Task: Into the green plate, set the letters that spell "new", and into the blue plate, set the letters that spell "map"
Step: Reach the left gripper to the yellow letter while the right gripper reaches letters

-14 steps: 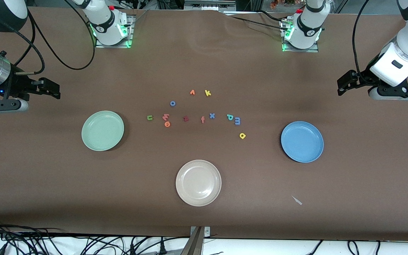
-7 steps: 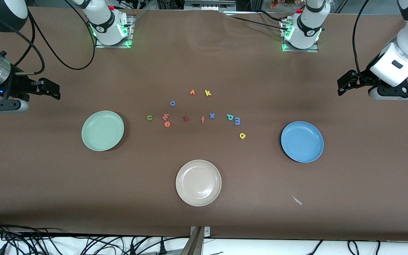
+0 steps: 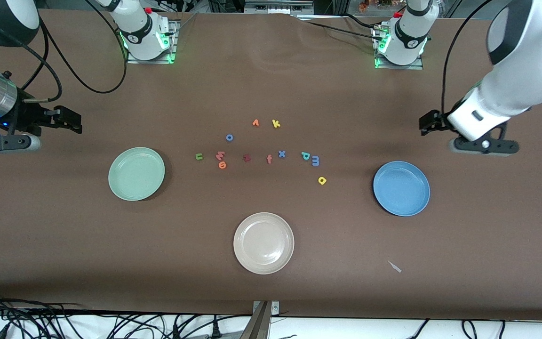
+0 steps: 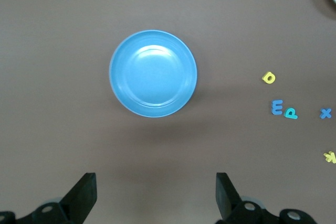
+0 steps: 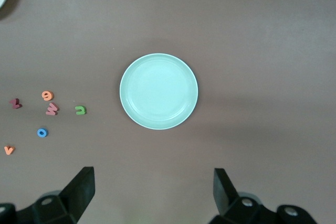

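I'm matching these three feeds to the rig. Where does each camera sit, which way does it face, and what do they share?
Front view: high across the table, facing both bases; shows all three plates, the letters, both arms.
Left wrist view: on the left arm, looking down at the blue plate; open left gripper shows.
Right wrist view: on the right arm, looking down at the green plate; open right gripper shows.
Shared: each wrist view's plate also appears in the front view.

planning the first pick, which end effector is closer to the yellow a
Left. The left end effector hangs open by the blue plate, at the yellow a's end of the table. The right end effector, also open, is past the green plate.
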Action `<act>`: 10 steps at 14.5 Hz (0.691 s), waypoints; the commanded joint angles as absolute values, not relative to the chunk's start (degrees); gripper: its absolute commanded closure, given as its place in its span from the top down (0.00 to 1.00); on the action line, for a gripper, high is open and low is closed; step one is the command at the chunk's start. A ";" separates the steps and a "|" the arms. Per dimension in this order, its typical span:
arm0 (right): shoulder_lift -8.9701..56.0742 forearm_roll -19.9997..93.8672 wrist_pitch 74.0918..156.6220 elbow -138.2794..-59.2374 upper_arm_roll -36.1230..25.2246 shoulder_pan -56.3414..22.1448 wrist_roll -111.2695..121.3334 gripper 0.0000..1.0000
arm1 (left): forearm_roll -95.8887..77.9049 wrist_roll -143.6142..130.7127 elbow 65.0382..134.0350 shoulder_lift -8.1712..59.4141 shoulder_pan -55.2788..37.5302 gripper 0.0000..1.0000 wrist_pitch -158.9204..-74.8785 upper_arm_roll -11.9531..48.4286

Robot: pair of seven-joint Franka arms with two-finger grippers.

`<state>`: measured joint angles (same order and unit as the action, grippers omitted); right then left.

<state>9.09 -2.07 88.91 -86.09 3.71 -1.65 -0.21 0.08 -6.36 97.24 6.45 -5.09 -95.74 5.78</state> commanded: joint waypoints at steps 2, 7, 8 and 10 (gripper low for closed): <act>13.52 -2.02 88.33 -85.17 3.87 -1.76 0.09 1.00 | 1.23 -5.54 88.17 18.78 -8.52 1.00 -95.01 6.68; 14.15 -2.72 87.98 -85.69 3.87 -4.13 0.09 1.00 | 1.05 -5.97 80.95 33.98 -13.52 1.00 -104.29 6.68; 14.85 -2.90 88.67 -85.69 3.78 -4.48 0.09 1.00 | 1.05 -6.06 80.95 36.71 -14.32 1.00 -106.59 6.68; 15.47 -2.20 88.59 -85.34 3.78 -4.75 0.09 1.00 | 0.79 -6.33 80.95 38.67 -15.46 1.00 -107.84 6.77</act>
<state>14.71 -2.12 88.85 -86.20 3.80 -4.49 -0.05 0.08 -6.39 84.40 35.34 -14.11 -107.90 6.97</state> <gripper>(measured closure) 0.000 0.000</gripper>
